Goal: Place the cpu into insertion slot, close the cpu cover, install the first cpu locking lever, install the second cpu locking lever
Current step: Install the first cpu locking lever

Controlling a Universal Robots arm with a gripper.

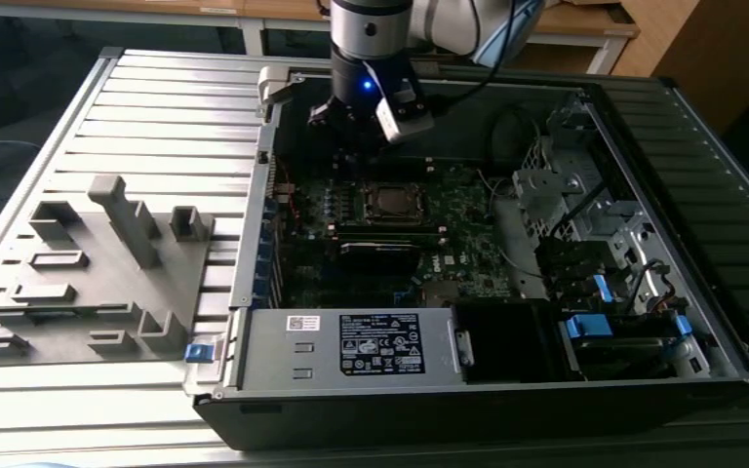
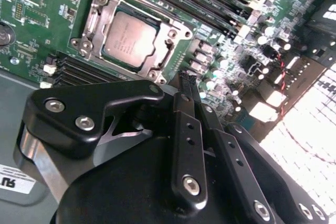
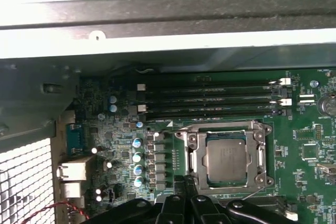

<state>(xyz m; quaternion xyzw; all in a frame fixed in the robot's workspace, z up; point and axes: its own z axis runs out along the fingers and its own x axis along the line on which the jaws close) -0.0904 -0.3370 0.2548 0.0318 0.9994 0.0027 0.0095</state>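
Read the exterior view as a clock face centred on the cpu cover [image 1: 388,200]. Overhead the case [image 1: 479,409] is open. At 9 o'clock a metal side wall [image 1: 266,185] stands close. At 3 o'clock metal brackets [image 1: 570,205] crowd the board, with loose cables [image 1: 502,132] toward 2. At 6 o'clock lie memory slots [image 1: 381,232] (low, just beside the socket), then the tall power supply box [image 1: 348,343]. The arm [image 1: 372,39] fills 12 o'clock. In the first wrist view the gripper [image 3: 184,182], tips together, hangs near the cover's edge, with capacitors [image 3: 137,162] nearby.
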